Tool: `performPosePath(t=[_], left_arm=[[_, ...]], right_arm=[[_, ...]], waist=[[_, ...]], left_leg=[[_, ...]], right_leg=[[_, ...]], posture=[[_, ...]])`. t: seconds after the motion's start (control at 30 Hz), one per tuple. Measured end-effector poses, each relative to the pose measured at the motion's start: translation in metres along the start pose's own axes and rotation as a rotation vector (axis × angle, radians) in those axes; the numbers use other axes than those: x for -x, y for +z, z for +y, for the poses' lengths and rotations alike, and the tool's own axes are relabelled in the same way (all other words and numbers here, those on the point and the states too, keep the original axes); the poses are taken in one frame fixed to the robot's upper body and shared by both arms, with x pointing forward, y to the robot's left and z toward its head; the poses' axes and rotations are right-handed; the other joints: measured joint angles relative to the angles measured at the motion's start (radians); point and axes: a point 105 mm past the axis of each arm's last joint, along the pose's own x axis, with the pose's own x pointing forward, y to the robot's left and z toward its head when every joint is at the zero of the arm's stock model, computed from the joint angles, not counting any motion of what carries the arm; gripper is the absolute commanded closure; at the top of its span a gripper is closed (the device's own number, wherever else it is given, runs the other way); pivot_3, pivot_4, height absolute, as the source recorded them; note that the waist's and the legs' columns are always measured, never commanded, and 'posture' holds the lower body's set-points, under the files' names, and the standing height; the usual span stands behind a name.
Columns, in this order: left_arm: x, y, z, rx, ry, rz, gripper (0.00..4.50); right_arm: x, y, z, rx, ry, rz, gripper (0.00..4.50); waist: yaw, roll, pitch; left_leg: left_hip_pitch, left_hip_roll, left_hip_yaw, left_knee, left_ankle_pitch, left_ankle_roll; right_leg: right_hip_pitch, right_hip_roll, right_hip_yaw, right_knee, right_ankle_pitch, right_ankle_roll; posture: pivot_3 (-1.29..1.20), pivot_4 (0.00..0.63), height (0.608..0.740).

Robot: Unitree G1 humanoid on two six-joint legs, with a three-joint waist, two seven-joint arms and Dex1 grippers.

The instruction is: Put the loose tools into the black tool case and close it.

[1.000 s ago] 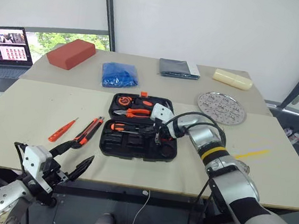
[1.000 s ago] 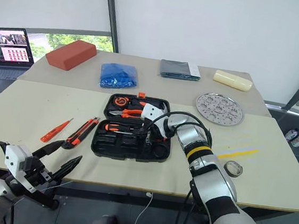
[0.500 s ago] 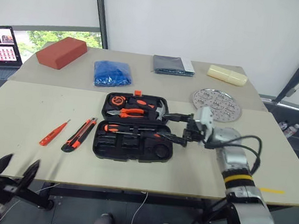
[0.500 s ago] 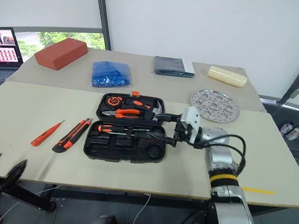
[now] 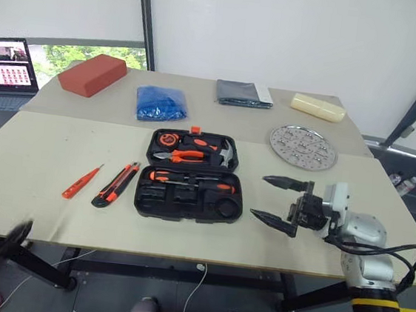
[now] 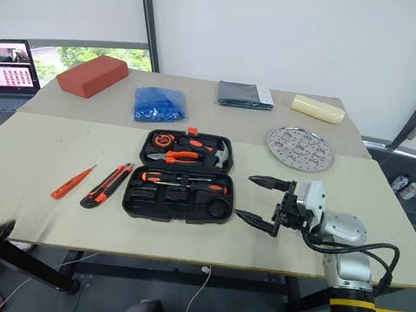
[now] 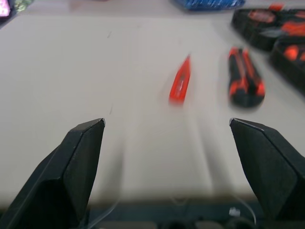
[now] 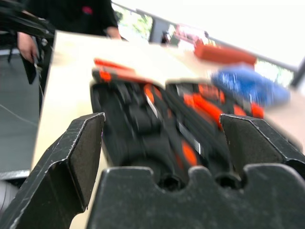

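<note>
Risking a missed pickup: left gripper (image 7: 167,157), jaws wide and empty, sits short of tester screwdriver (image 7: 180,82) and utility knife (image 7: 245,82); right gripper (image 5: 279,201) open beside black tool case (image 5: 190,185).

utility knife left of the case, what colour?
Orange and black. The utility knife lies beside the thin orange tester screwdriver; clearest in the left eye view.
</note>
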Motion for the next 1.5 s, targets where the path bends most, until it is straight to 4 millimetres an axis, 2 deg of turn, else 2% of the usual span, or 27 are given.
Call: performPosePath(t=[0.03,0.1,0.2,0.23,0.3,0.4,0.43,0.5,0.7,0.8,0.87,0.97,1.03,1.1,1.13,1.27,1.37,1.5], left_arm=[[-0.013,0.006,-0.001,-0.003,-0.009,0.034,0.0],[-0.026,0.009,-0.003,0.005,-0.021,0.072,0.0],[-0.054,0.004,-0.007,0.017,-0.053,0.168,0.0],[-0.063,0.0,-0.007,0.011,-0.065,0.202,0.0],[-0.072,-0.003,-0.007,0.004,-0.071,0.239,0.0],[-0.089,-0.015,-0.004,0.009,-0.076,0.304,0.72],[-0.094,-0.02,-0.005,0.005,-0.082,0.332,1.11],[-0.101,-0.018,-0.004,-0.005,-0.083,0.337,1.78],[-0.104,-0.019,0.001,-0.017,-0.104,0.326,3.88],[-0.107,-0.005,0.001,-0.032,-0.156,0.233,3.88],[-0.114,0.025,-0.015,-0.098,-0.287,0.115,3.88],[-0.118,0.075,-0.07,-0.33,-0.619,-0.026,3.88],[-0.117,0.085,-0.1,-0.438,-0.779,-0.046,3.88],[-0.119,0.079,-0.131,-0.538,-0.936,-0.016,3.88],[-0.123,0.07,-0.146,-0.586,-1.0,0.026,3.88],[-0.138,0.038,-0.182,-0.706,-1.12,0.13,3.88],[-0.143,0.022,-0.188,-0.766,-1.146,0.208,3.88],[-0.155,0.018,-0.187,-0.846,-1.129,0.26,3.88]], right_arm=[[-0.005,0.005,0.002,0.005,0.027,-0.005,0.04],[-0.009,0.011,0.005,0.008,0.05,-0.011,0.04],[-0.018,0.018,0.001,-0.006,0.062,-0.005,0.04],[-0.021,0.022,0.0,0.0,0.07,-0.008,0.04],[-0.025,0.028,0.0,0.01,0.084,-0.017,0.04],[-0.027,0.03,-0.002,0.003,0.086,-0.005,0.0],[-0.027,0.031,-0.003,0.006,0.083,-0.001,0.0],[-0.027,0.031,-0.004,0.006,0.08,0.004,0.0],[-0.025,0.035,-0.005,0.014,0.082,0.037,0.0],[-0.021,0.036,-0.007,0.019,0.074,0.053,0.0],[-0.017,0.036,-0.008,0.009,0.072,0.075,0.0],[-0.01,0.036,-0.012,0.014,0.069,0.105,0.0],[-0.007,0.034,-0.015,0.008,0.062,0.121,0.0],[-0.003,0.032,-0.017,0.0,0.058,0.133,0.0],[-0.002,0.031,-0.017,-0.003,0.061,0.138,0.0],[0.001,0.03,-0.017,-0.003,0.068,0.153,0.0],[0.004,0.028,-0.016,-0.009,0.072,0.166,0.0],[0.006,0.024,-0.012,-0.031,0.073,0.178,0.0]], waist=[[-0.002,0.0,0.0],[-0.004,-0.001,0.0],[-0.011,-0.002,0.0],[-0.012,-0.002,0.0],[-0.013,-0.002,0.0],[-0.008,-0.002,0.0],[-0.008,-0.002,0.0],[-0.003,-0.002,0.0],[0.003,-0.002,0.001],[0.007,-0.005,0.002],[0.017,-0.008,0.004],[0.029,-0.009,0.004],[0.03,-0.009,0.004],[0.027,-0.008,0.004],[0.025,-0.008,0.004],[0.019,-0.008,0.004],[0.008,-0.009,0.005],[0.012,-0.008,0.005]], left_leg=[[0.0,0.0,0.0,0.0,0.0,0.0],[0.0,0.0,0.001,0.001,0.0,0.0],[-0.001,0.0,0.001,-0.002,0.0,0.0],[-0.001,0.001,0.001,-0.003,0.0,0.001],[-0.001,0.002,0.0,-0.006,0.001,0.002],[0.0,0.002,-0.001,-0.009,0.004,0.006],[0.0,0.002,0.0,-0.009,0.004,0.006],[0.0,0.002,0.0,-0.009,0.004,0.006],[0.0,0.002,0.0,-0.007,0.004,0.005],[0.0,0.003,0.0,-0.007,0.003,0.002],[-0.001,0.003,0.0,-0.006,0.002,-0.004],[-0.002,0.002,0.001,-0.001,0.001,-0.005],[-0.002,0.002,0.002,0.001,0.001,-0.005],[-0.002,0.002,0.002,0.002,0.003,-0.003],[-0.002,0.002,0.002,0.002,0.005,0.0],[-0.003,0.003,0.001,0.002,0.006,0.004],[-0.003,0.003,0.001,0.002,0.006,0.005],[-0.003,0.003,0.0,0.003,0.006,0.005]], right_leg=[[0.0,0.0,0.0,0.0,0.0,0.001],[0.0,0.0,0.001,-0.001,0.001,0.001],[0.0,0.002,0.001,0.0,0.005,-0.002],[0.001,0.003,0.002,0.001,0.006,0.002],[-0.001,0.006,0.002,0.003,0.005,0.001],[-0.001,0.007,0.001,0.004,0.003,0.001],[-0.001,0.007,0.001,0.004,0.003,0.001],[0.0,0.007,0.001,0.004,0.003,0.002],[0.0,0.006,0.001,0.004,0.003,0.001],[0.0,0.006,0.001,0.004,0.003,0.001],[0.0,0.006,0.0,0.004,0.004,0.001],[0.002,0.004,0.0,0.002,0.004,0.001],[0.003,0.004,0.001,0.002,0.004,0.001],[0.003,0.005,0.002,0.003,0.006,0.005],[0.003,0.006,0.002,0.004,0.007,0.006],[0.002,0.007,0.003,0.004,0.007,0.006],[0.002,0.008,0.005,0.004,0.007,0.007],[0.002,0.008,0.005,0.004,0.007,0.007]], posture=[[0.0,0.15,0.74],[0.0,0.15,0.74],[0.0,0.15,0.74],[0.0,0.15,0.74],[0.0,0.15,0.74],[0.0,0.15,0.74],[0.0,0.15,0.74],[0.0,0.15,0.74],[0.0,0.15,0.74],[0.0,0.15,0.74],[0.0,0.15,0.74],[0.0,0.15,0.74],[0.0,0.15,0.74],[0.0,0.15,0.74],[0.0,0.15,0.74],[0.0,0.15,0.74],[0.0,0.15,0.74],[0.0,0.15,0.74]])
